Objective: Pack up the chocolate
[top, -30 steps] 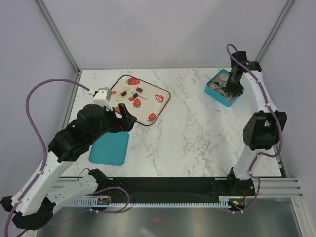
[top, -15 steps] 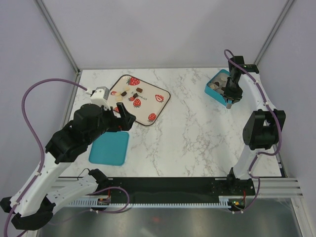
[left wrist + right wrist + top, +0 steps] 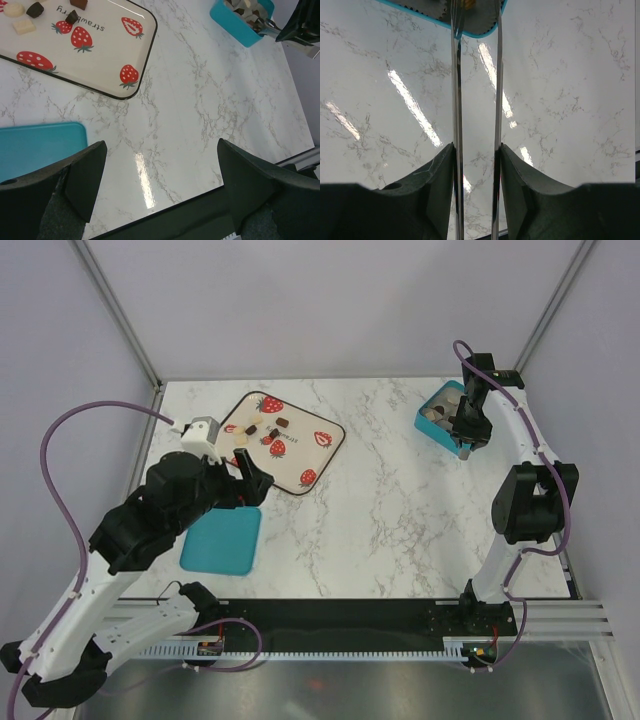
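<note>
The left fingers point(image 3: 253, 472) hang wide open with nothing in them. They are over the near edge of the strawberry tray point(image 3: 322, 455), just past the flat blue lid point(image 3: 222, 540). The left arm sits a tiny bit more to the left than a second ago. Some chocolate point(image 3: 263, 430) lies on the far left part of the tray. More pieces lie in the blue box point(image 3: 430, 430) at the far right of the tabletop point(image 3: 400, 530). A second ago the right fingers point(image 3: 464, 447) were over the near right part of the box. Now they are about as high and over its near edge. They are a little way apart, and I can see nothing held between them.
</note>
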